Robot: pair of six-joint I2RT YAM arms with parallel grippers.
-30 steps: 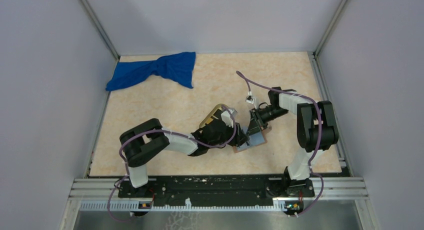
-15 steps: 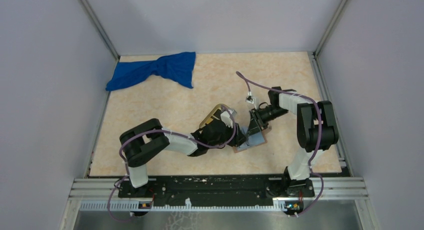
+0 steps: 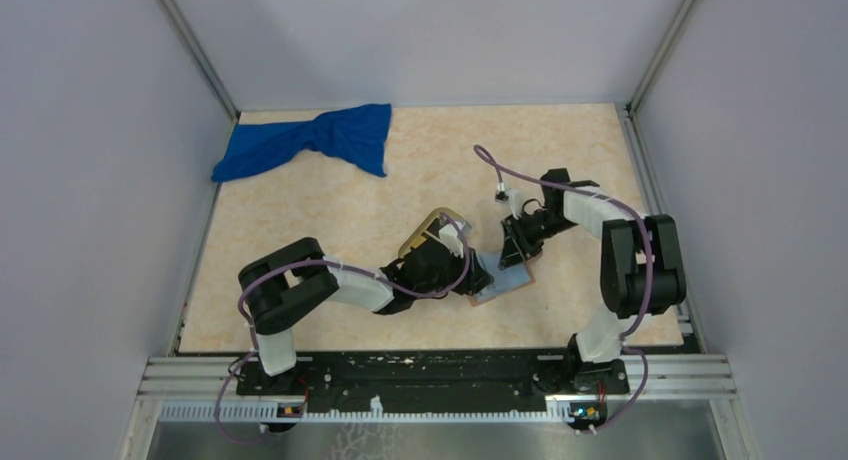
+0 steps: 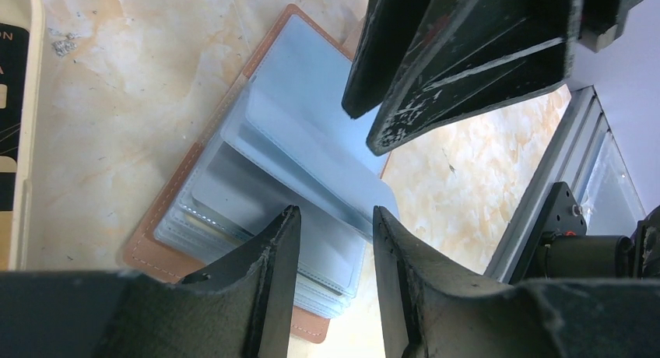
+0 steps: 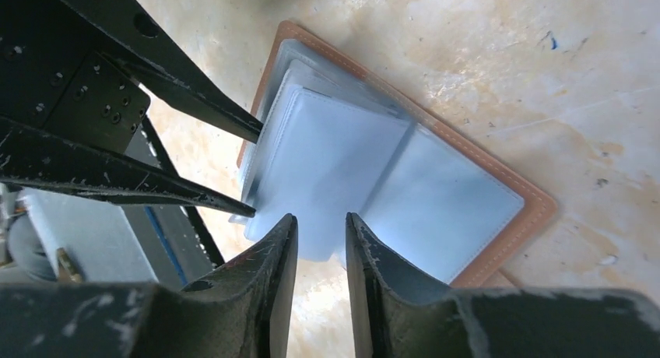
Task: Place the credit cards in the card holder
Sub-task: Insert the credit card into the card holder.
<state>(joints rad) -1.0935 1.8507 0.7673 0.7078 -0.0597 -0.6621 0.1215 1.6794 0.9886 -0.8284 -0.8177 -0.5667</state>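
While both arms reach inward in the overhead view, the card holder lies opened flat on the table. It sits between the left gripper and the right gripper, just beside the oval tray.

From the left wrist, its reddish-brown stitched cover frames fanned blue-grey sleeves. The left fingers stand apart over the sleeves' near edge, with no grip that I can make out. A black card shows in the tray at the left edge.

From the right wrist, the right fingers are narrowly parted above the sleeves, empty.
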